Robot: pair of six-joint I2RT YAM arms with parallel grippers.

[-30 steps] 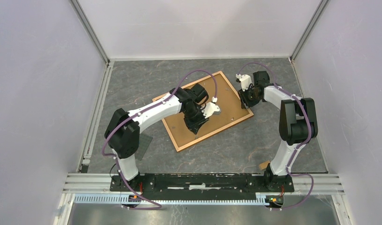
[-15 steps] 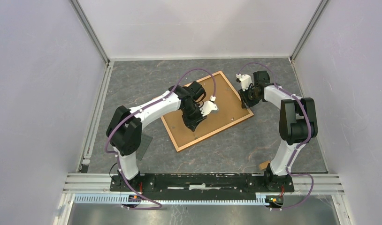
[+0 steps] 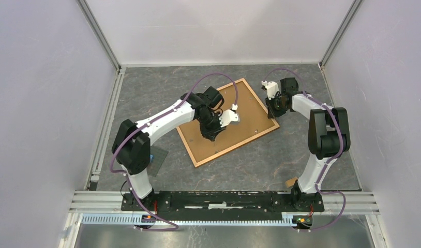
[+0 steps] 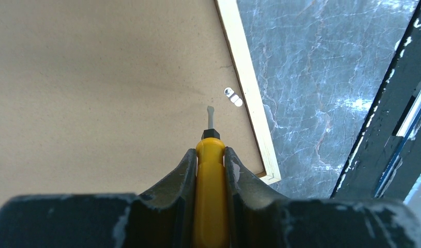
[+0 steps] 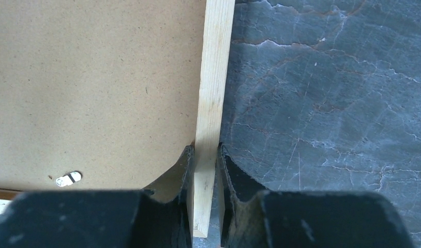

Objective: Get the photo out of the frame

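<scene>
Wooden frame (image 5: 212, 77) edge sits clamped in right pincer (image 5: 204, 155); left pincer (image 4: 210, 157) grips yellow screwdriver (image 4: 210, 206).

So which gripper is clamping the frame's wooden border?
The right gripper: its fingers pinch the pale wooden border of the frame from both sides. The left gripper instead holds a yellow-handled screwdriver over the backing board.

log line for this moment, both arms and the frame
left jaws: shut on screwdriver, tip near clip | right jaws: shut on frame edge | frame: face down, back board in place | photo: hidden
</scene>
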